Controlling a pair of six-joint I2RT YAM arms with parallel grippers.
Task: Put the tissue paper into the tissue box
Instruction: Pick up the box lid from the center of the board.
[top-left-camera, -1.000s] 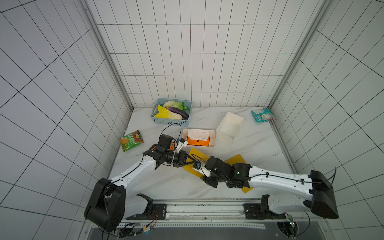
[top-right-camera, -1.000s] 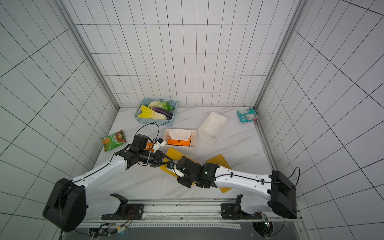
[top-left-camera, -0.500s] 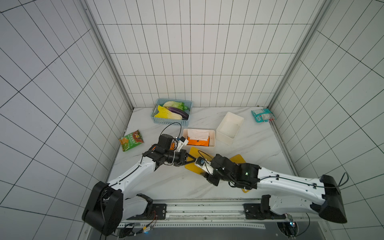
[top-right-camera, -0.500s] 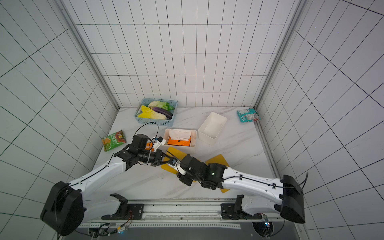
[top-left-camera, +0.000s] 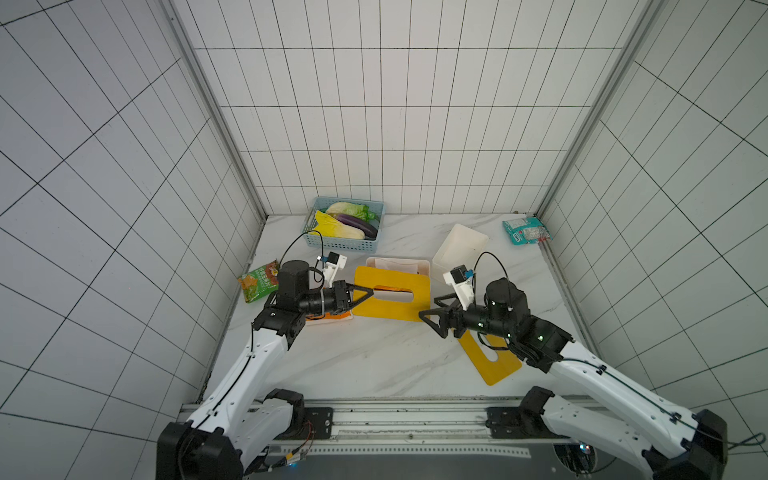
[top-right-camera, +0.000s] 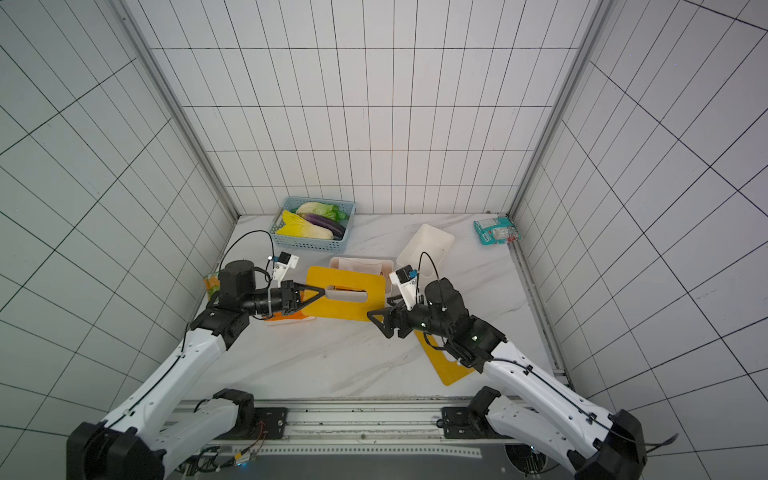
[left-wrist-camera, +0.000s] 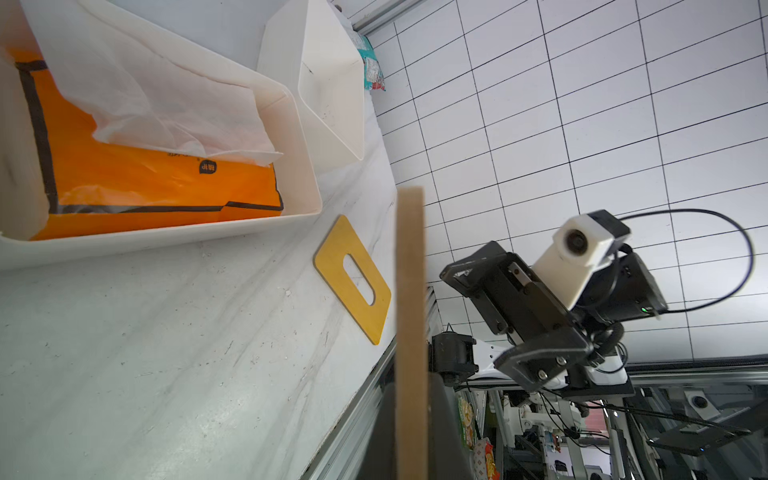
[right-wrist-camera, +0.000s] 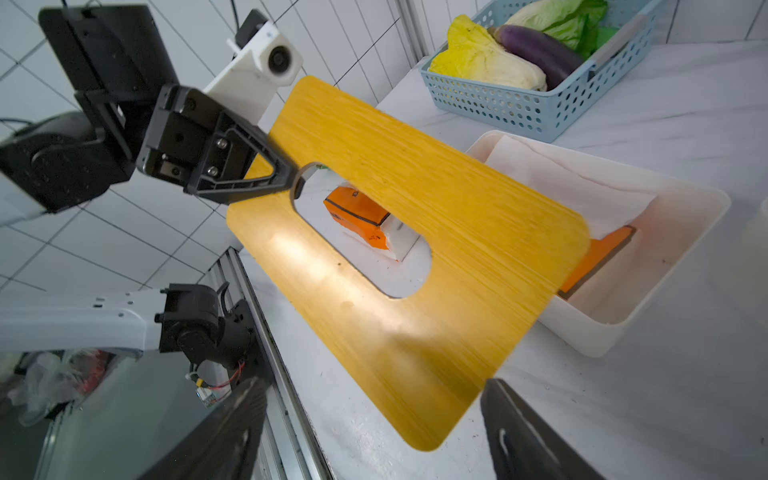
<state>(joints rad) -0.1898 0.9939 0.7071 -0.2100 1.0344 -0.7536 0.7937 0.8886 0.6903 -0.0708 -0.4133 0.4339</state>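
Clamping the yellow lid with the left gripper, centre frame, we are seeing the right gripper released. Tissue paper is lying in the tissue box; lidding is looking outstanding.

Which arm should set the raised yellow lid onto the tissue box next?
Left. The left gripper is shut on the slot edge of the raised lid, close to the tissue box; the right gripper is open, holding nothing.

Smooth wood-grain lid, glossy plastic tissue box
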